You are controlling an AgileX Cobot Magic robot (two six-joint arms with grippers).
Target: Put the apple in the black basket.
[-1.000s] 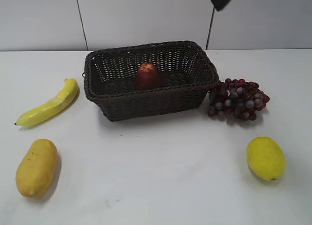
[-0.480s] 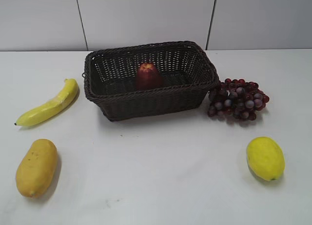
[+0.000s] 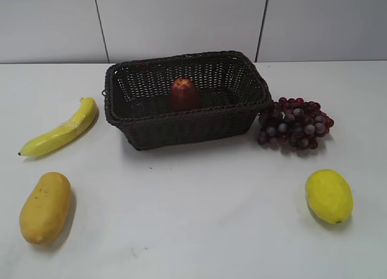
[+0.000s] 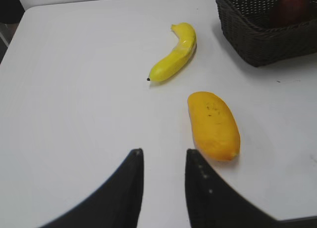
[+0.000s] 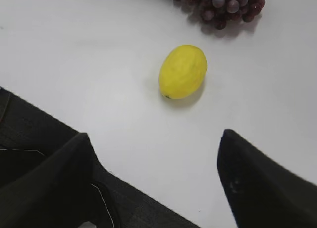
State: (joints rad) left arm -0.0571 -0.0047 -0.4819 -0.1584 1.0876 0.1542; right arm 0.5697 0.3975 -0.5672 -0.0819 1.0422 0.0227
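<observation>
The dark red apple (image 3: 184,94) stands upright inside the black basket (image 3: 181,126) at the back middle of the table. A corner of the basket (image 4: 257,45) and the apple (image 4: 292,5) also show at the top right of the left wrist view. Neither gripper shows in the exterior view. My left gripper (image 4: 163,154) is open and empty above the table's front left, near the mango. My right gripper (image 5: 154,139) is wide open and empty above the table's front edge, near the lemon.
A yellow banana (image 3: 60,131) and an orange-yellow mango (image 3: 45,207) lie at the left. Dark red-purple grapes (image 3: 295,123) lie to the right of the basket, and a lemon (image 3: 328,195) lies at the front right. The table's front edge (image 5: 124,186) shows in the right wrist view.
A dark piece of the right arm at the top of the exterior view one second ago has left that view. The apple and the other fruit have not moved.
</observation>
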